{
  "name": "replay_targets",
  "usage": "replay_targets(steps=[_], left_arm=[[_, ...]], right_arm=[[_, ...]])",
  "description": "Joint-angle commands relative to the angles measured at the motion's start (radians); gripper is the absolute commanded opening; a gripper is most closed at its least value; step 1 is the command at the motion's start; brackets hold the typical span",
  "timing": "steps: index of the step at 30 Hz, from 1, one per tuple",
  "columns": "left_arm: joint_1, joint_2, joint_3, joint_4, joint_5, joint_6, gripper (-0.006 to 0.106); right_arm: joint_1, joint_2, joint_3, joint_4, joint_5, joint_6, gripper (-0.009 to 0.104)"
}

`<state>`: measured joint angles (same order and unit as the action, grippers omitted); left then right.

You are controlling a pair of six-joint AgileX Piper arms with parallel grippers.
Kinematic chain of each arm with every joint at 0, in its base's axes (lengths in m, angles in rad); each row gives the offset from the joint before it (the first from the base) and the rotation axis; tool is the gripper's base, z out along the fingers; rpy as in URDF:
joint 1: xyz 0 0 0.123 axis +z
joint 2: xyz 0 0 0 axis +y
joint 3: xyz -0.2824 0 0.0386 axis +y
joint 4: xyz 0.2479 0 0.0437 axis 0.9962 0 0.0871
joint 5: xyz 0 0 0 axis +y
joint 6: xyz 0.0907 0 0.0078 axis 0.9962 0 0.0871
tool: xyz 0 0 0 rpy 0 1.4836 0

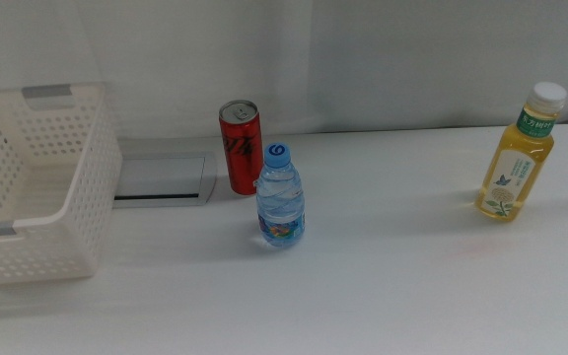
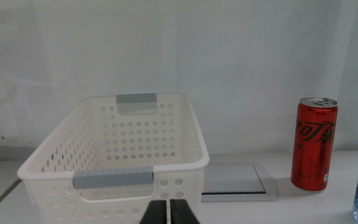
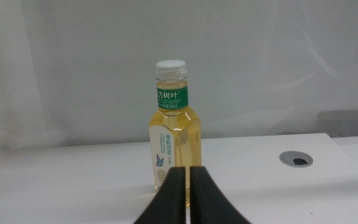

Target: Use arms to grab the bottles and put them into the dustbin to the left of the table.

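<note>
Both grippers, left gripper [image 2: 168, 211] and right gripper [image 3: 188, 196], have jaws pressed together, holding nothing. Dustbin [image 1: 87, 187] far left: light, stiff. Tea bottle [image 1: 517, 163] far right: full, heavyish, grab mid-body. Water bottle [image 1: 280, 202] centre: soft-walled. Can [image 1: 240, 148] behind it: slick, dentable.

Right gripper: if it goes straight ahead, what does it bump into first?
Most likely the yellow tea bottle, standing upright dead ahead of the right gripper, whose jaws are shut. How far away it is, the wrist view cannot show.
</note>
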<state>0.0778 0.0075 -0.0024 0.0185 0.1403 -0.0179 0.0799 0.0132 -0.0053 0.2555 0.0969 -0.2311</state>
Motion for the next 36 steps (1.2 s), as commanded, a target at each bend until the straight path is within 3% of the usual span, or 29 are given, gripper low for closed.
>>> replay_targets(steps=[1,6,9,11,12,13,14,36], left_arm=[[-0.008,-0.041,0.038,-0.007,-0.008,-0.008,-0.003],[-0.008,-0.034,0.038,-0.007,-0.030,-0.055,-0.002],[-0.008,-0.020,0.038,-0.007,-0.056,-0.187,0.009],[-0.008,-0.014,0.038,-0.007,-0.062,-0.237,0.030],[-0.008,-0.014,0.038,-0.007,-0.062,-0.237,0.061],[-0.008,-0.014,0.038,-0.007,-0.065,-0.237,0.081],[-0.008,-0.014,0.038,-0.005,-0.066,-0.235,0.093],[-0.008,-0.007,-0.012,-0.007,-0.087,-0.246,0.092]], right_arm=[[-0.007,-0.002,0.041,-0.001,-0.005,-0.004,-0.003],[-0.007,-0.002,0.041,0.021,-0.056,-0.002,0.007],[-0.007,-0.002,0.041,0.045,-0.063,-0.002,0.034],[-0.007,-0.002,0.041,0.055,-0.086,-0.002,0.067],[-0.007,-0.002,0.041,0.052,-0.088,-0.006,0.098],[-0.007,-0.002,0.041,0.052,-0.080,-0.006,0.103],[-0.007,-0.002,0.041,0.052,-0.072,-0.006,0.103],[-0.007,-0.002,0.041,0.052,-0.073,-0.006,0.103]])
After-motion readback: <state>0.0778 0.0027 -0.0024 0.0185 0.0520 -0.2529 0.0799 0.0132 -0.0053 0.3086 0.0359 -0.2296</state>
